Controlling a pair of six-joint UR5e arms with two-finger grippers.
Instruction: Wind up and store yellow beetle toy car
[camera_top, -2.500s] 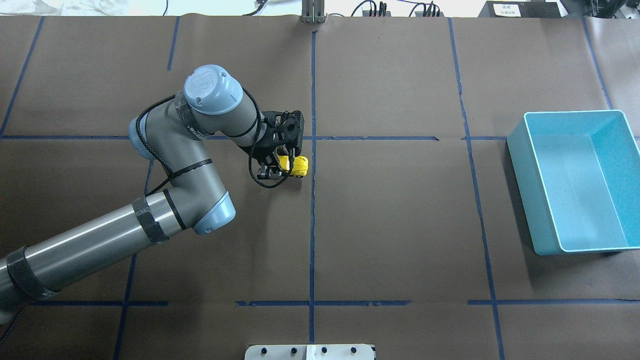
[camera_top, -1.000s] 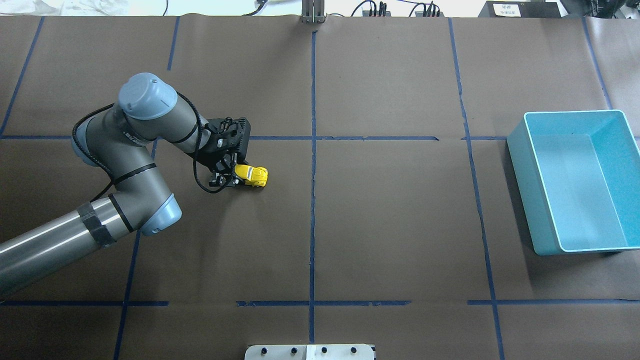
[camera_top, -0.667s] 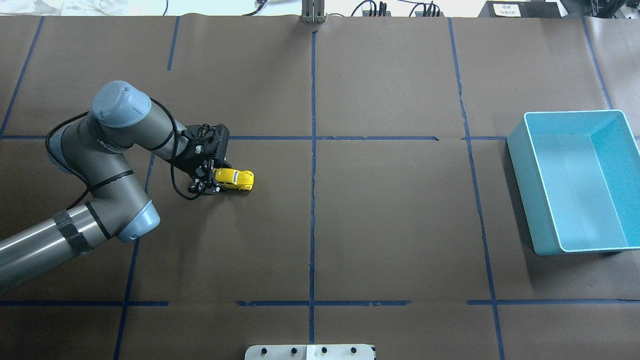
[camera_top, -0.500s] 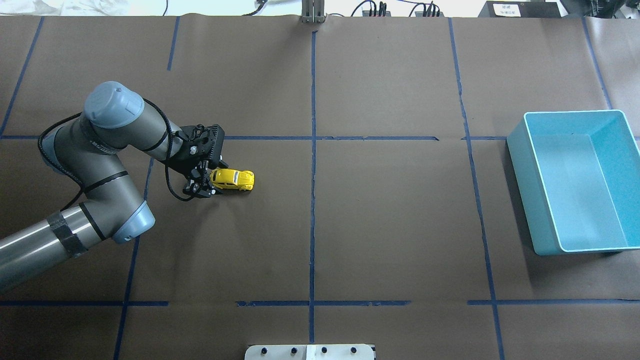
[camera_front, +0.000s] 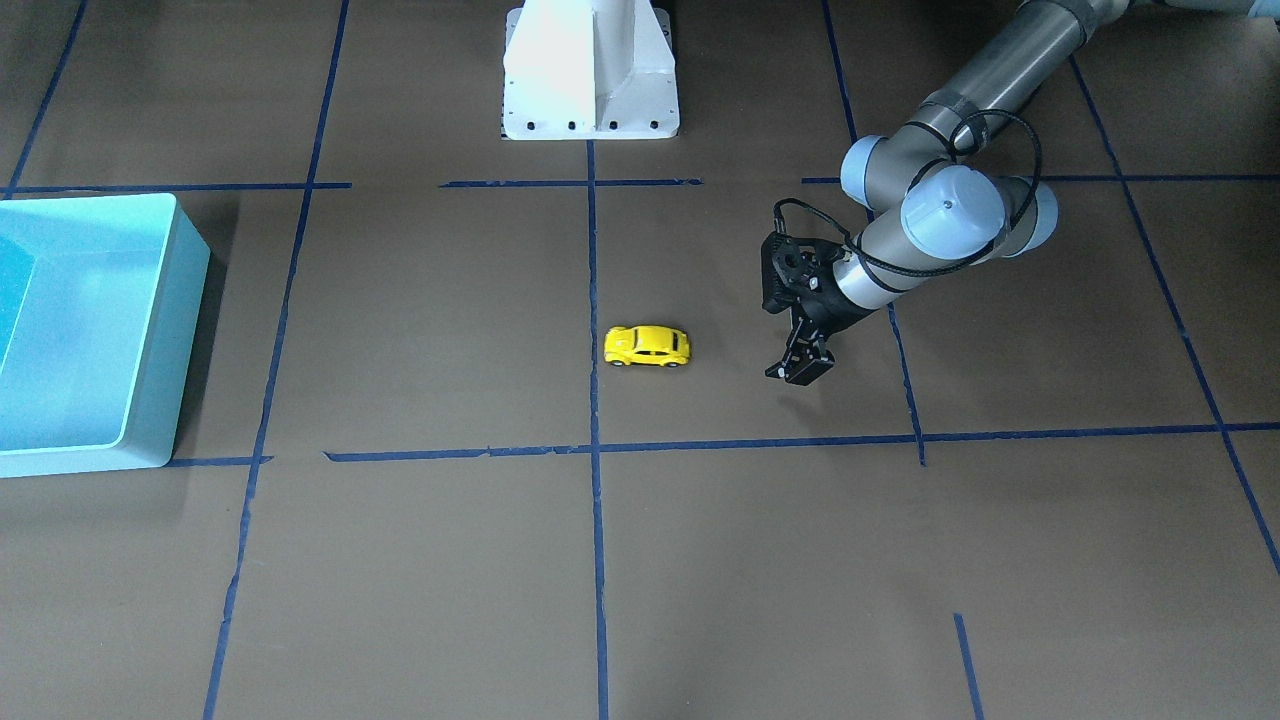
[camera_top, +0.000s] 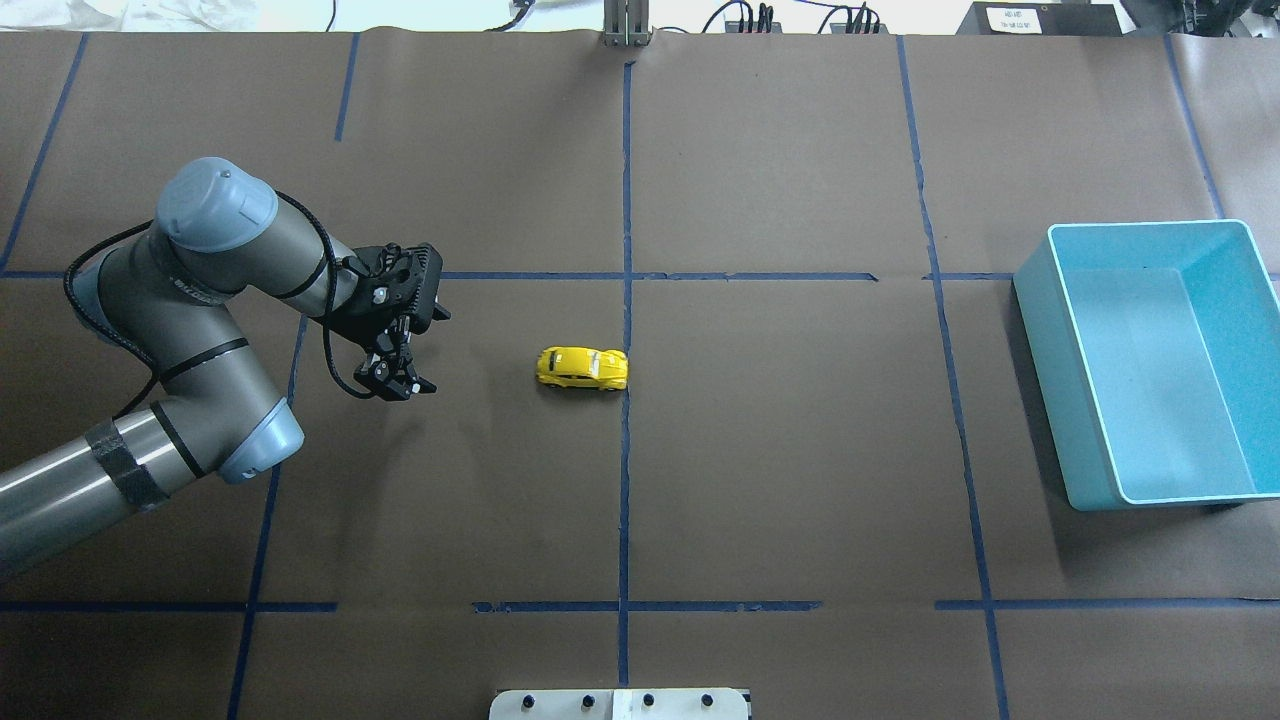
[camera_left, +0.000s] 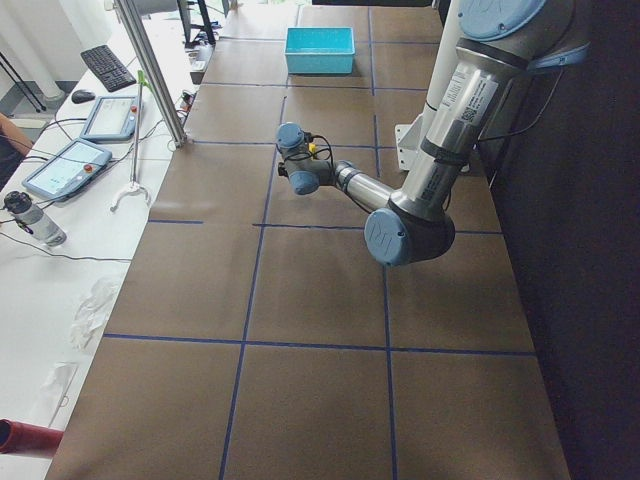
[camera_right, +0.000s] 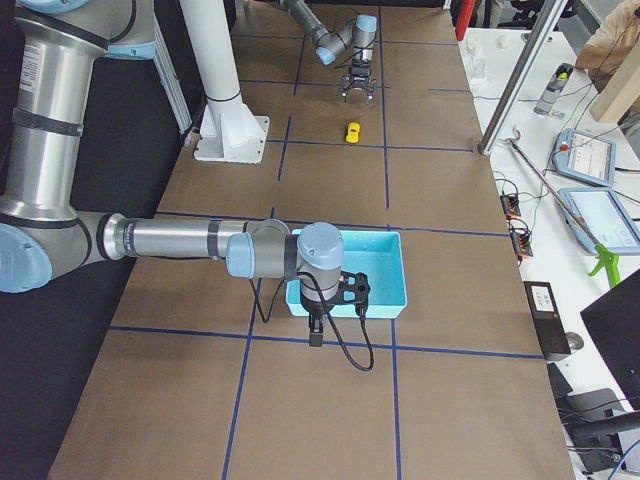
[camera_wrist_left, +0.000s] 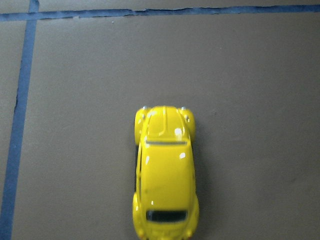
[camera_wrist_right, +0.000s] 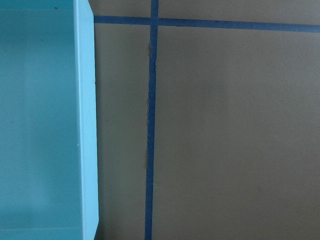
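The yellow beetle toy car (camera_top: 582, 368) stands free on its wheels on the brown table, just left of the centre blue tape line. It also shows in the front view (camera_front: 647, 346), the right-side view (camera_right: 352, 132) and the left wrist view (camera_wrist_left: 165, 172). My left gripper (camera_top: 398, 385) is open and empty, low over the table well to the car's left; the front view (camera_front: 800, 372) shows it too. The light blue bin (camera_top: 1040, 300) stands at the far right. My right gripper (camera_right: 314, 335) hangs beside the bin's (camera_right: 400, 270) near wall; it is empty, but I cannot tell whether it is open.
The white robot base (camera_front: 590, 70) stands at the table's middle edge. Blue tape lines cross the brown paper. The right wrist view shows the bin's rim (camera_wrist_right: 85, 125) and a tape cross. Operator desks with tablets lie beyond the far edge (camera_right: 590, 210).
My left gripper pulled the car leftward along the table, then opened and let it go. The car has rolled right to the centre tape line; the gripper has stayed behind.
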